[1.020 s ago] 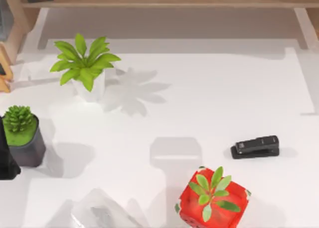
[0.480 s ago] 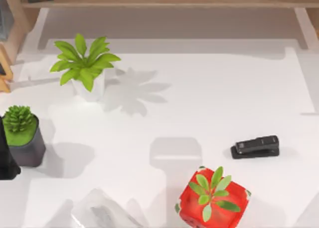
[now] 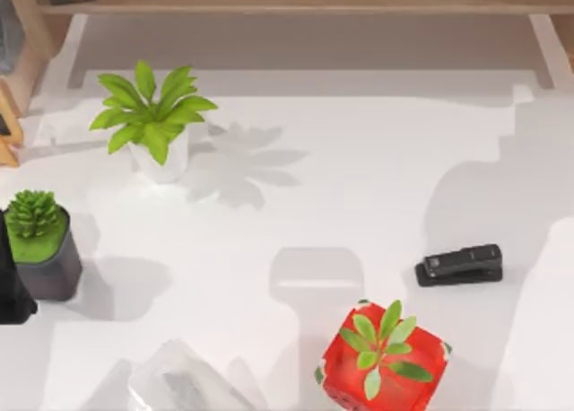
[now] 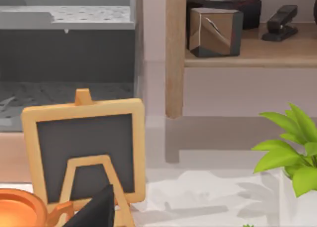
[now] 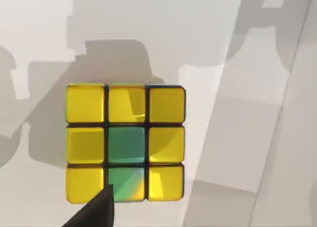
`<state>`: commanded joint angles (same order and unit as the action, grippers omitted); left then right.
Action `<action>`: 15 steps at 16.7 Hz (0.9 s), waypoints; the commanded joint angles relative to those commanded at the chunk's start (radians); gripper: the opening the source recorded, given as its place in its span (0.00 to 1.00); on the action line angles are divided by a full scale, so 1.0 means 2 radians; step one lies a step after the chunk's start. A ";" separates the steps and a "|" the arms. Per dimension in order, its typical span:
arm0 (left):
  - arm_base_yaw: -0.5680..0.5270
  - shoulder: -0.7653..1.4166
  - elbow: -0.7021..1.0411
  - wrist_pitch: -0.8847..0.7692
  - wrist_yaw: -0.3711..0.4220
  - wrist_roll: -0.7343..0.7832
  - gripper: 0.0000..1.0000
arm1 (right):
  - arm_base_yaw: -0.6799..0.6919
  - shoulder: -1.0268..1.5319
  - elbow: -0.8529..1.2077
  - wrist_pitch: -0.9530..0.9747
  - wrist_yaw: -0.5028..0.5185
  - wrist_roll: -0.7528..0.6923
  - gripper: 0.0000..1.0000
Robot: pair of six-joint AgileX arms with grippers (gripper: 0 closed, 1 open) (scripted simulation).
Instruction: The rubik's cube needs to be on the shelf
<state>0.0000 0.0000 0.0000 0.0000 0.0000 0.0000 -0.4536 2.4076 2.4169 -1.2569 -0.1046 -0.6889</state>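
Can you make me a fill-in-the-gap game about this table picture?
1. The rubik's cube face in the right wrist view is mostly ____.
2. Its centre tile is ____.
3. The black stapler on the white table lies nearest the ____ planter.
4. The leafy plant stands in a ____ pot.

Missing words: yellow; green; red; white

Larger, newly spread arm shadow over the table's [image 3: 359, 178] right side.
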 joint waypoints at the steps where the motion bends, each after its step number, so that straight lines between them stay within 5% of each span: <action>1: 0.000 0.000 0.000 0.000 0.000 0.000 1.00 | 0.009 0.007 0.000 -0.021 -0.001 0.013 1.00; 15: 0.000 0.000 0.000 0.000 0.000 0.000 1.00 | -0.001 0.031 0.014 -0.064 -0.007 0.014 1.00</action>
<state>0.0000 0.0000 0.0000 0.0000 0.0000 0.0000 -0.4557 2.4705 2.4443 -1.3845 -0.1179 -0.6611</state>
